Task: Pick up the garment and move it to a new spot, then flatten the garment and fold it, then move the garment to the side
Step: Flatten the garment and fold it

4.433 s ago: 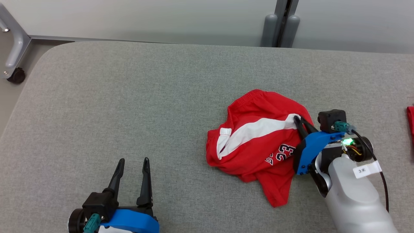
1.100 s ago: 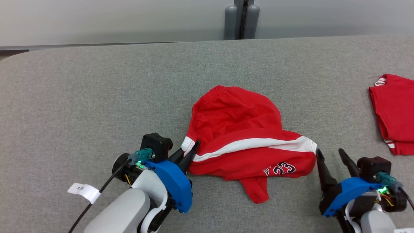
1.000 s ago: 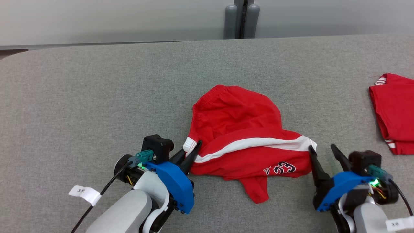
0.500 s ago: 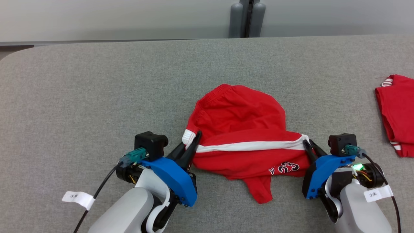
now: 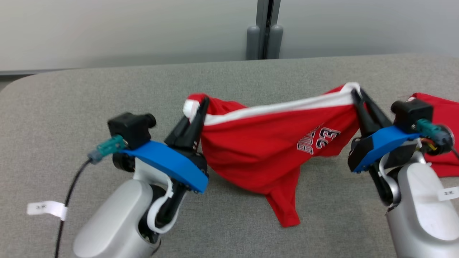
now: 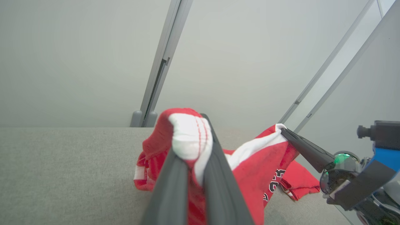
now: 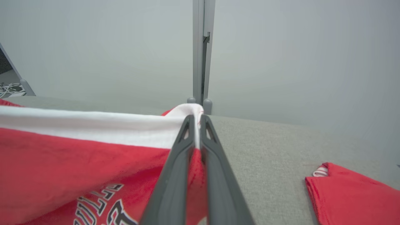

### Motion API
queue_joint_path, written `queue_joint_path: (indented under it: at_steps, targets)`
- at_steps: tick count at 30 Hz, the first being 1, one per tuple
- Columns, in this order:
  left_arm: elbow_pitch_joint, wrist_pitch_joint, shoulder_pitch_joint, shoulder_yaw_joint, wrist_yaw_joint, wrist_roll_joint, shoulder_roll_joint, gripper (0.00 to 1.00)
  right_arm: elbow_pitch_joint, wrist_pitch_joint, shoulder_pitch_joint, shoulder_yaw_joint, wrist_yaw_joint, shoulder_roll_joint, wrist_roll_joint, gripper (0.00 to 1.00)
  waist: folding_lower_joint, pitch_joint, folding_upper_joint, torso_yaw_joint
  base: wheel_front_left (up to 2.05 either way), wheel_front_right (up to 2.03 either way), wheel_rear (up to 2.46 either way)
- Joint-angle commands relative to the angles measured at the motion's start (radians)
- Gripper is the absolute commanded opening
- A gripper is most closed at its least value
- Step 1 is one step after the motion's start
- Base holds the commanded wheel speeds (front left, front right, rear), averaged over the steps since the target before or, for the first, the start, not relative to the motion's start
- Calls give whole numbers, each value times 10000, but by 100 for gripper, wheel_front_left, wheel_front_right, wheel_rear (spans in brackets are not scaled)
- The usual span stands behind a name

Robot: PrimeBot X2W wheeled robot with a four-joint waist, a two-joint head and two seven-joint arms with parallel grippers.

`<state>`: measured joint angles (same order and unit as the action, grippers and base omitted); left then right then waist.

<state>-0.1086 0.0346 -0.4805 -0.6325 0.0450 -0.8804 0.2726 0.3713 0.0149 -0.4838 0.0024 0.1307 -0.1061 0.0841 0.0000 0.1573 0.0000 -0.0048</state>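
Head view: the red shorts point(image 5: 265, 150), slumped on the table point(image 5: 107, 82) half a second ago, now hang stretched above its middle between the left gripper point(image 5: 200, 107) and the right gripper point(image 5: 356, 94), with one leg trailing.

Left wrist view: its fingers point(image 6: 170, 187) pinch the white-trimmed corner.

Right wrist view: its fingers point(image 7: 175, 175) clamp the end of the white stripe. The shorts look ready to be moved.

Looking forward and down from the head, farthest back of the three, taking in the grey table point(image 5: 107, 86) from above, with the left gripper point(image 5: 204, 102) and right gripper point(image 5: 357, 91) in frame and the garment point(image 5: 265, 143) between them. Peering along the left arm's own fingers point(image 6: 168, 187) at very close range, tilting up toward the pale wall point(image 6: 78, 62) and catching the right gripper at the right edge. Sighting along the right arm's fingers point(image 7: 175, 175), equally close, facing that wall squarely. Sharing across all three: the garment's white band point(image 5: 279, 106), the grey post point(image 5: 264, 32) against the wall, the second red cloth point(image 5: 439, 107) on the table's right.
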Motion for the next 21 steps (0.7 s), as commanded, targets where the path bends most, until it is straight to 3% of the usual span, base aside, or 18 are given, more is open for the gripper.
queue_joint_path:
  at_steps: [1,13,17,21]
  targets:
    - [161,-49,-201,90,70,3,106,0,-272,62,-113,48,1,-88,65,0,0,-127,0,-67,0,0,0]
    - [2892,-1771,-2129,1025,792,-10,1313,0,-4875,1527,-283,-47,1,-315,472,0,0,-703,0,-108,0,0,0]
    - [2918,-2205,-2652,1196,960,45,1532,0,-5356,1999,-442,-111,1,-311,486,0,0,-436,0,-137,0,0,0]
    - [2408,-2501,-3062,1160,939,9,1537,0,-5005,2217,-776,-100,1,-149,681,0,0,11,0,-177,0,0,0]
